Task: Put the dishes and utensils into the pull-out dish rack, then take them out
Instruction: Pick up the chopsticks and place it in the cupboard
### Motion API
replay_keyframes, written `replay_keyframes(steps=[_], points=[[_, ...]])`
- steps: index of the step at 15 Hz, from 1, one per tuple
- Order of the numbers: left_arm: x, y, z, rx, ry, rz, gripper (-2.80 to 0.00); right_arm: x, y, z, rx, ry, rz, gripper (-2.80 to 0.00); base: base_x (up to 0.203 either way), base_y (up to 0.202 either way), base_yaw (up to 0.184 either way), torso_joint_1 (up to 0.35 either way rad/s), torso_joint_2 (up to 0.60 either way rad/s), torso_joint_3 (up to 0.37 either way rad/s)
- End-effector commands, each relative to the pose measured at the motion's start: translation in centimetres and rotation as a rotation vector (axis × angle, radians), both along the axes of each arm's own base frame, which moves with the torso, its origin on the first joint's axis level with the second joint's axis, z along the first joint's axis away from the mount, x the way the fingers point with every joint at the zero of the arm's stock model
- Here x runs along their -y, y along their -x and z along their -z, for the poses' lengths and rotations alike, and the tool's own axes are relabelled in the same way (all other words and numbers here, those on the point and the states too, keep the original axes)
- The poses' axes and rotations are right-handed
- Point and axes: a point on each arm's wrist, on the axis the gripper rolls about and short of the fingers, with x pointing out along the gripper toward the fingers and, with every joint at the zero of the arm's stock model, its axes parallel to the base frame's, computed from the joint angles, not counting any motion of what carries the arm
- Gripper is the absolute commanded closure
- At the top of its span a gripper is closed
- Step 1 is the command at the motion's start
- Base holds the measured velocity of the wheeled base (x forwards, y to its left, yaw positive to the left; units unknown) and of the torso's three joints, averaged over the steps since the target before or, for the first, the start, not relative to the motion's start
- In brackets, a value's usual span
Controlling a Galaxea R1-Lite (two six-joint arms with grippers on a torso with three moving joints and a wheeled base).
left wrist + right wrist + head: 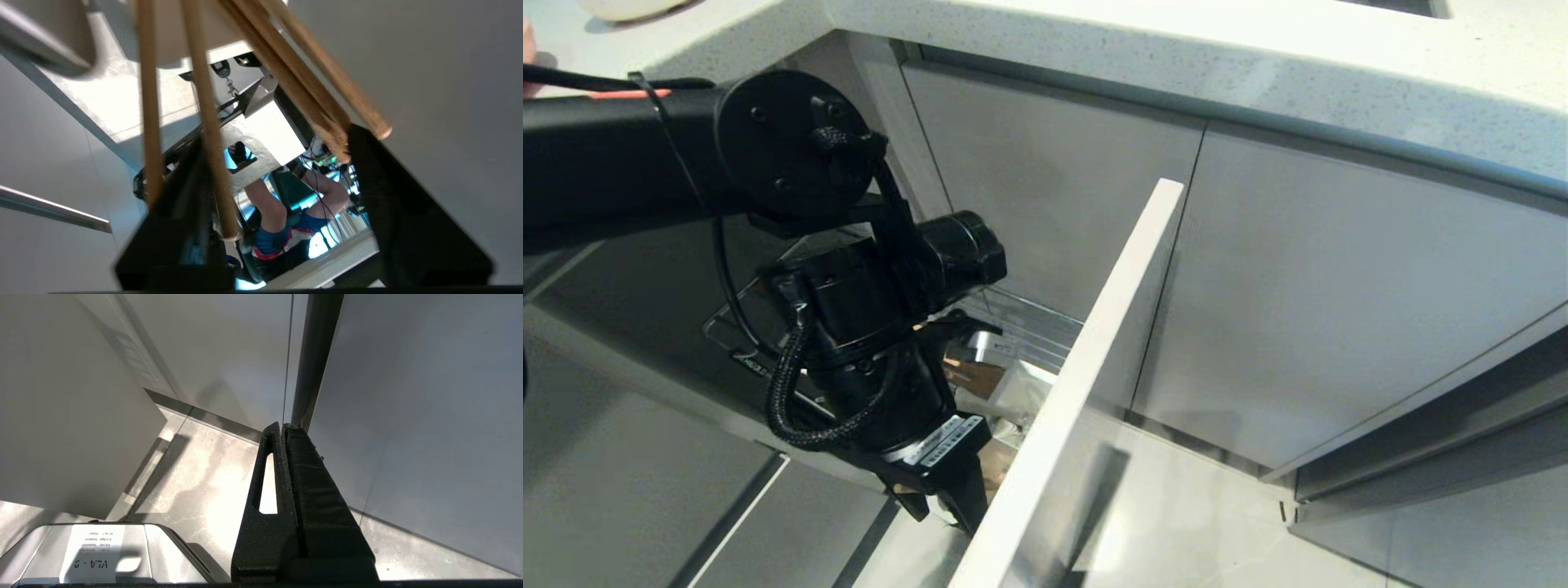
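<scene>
Head view: left gripper (939,510) reaches down into pull-out dish rack (1070,384), right behind pale front panel; fingertips hidden there.

Left wrist view: fingers (408,220) spread apart, chopsticks (208,122) standing loose between them, reflection doubling them.

Right wrist view: right gripper (283,428) pressed together, empty, hanging over floor (196,477) beside cabinet doors (408,396).

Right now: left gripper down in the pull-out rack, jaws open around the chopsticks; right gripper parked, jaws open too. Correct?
Not quite. The right gripper is shut: the right wrist view shows its fingers pressed together, above the floor. The rest holds: the left gripper is open with the chopsticks between its fingers, down in the pull-out dish rack.
</scene>
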Motion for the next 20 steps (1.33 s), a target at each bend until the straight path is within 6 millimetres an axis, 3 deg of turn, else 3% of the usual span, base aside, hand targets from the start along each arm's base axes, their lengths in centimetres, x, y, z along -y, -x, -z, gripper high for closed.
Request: replay_keyframes(steps=[1,5,15,20], points=[[-0.8,0.9,-1.2,0.025,0.024,0.0,-2.8,0.0,0.0,0.0,-0.002,0.0,-0.001,0.0,0.0,0.0,0.0,0.0,0.0,0.0],[-1.5,2.6,-2.9,0.059,0.082,0.024,-2.8,0.0,0.0,0.0,-0.002,0.0,-0.001,0.0,0.0,0.0,0.0,0.0,0.0,0.0],[-2.0,5.2,-4.9,0.064,0.195,0.083,-2.8,0.0,0.0,0.0,-0.002,0.0,-0.001,0.0,0.0,0.0,0.0,0.0,0.0,0.0],[-4.1,7.4,-7.0,0.123,0.256,0.047,-2.8,0.0,0.0,0.0,-0.002,0.0,-0.001,0.0,0.0,0.0,0.0,0.0,0.0,0.0]])
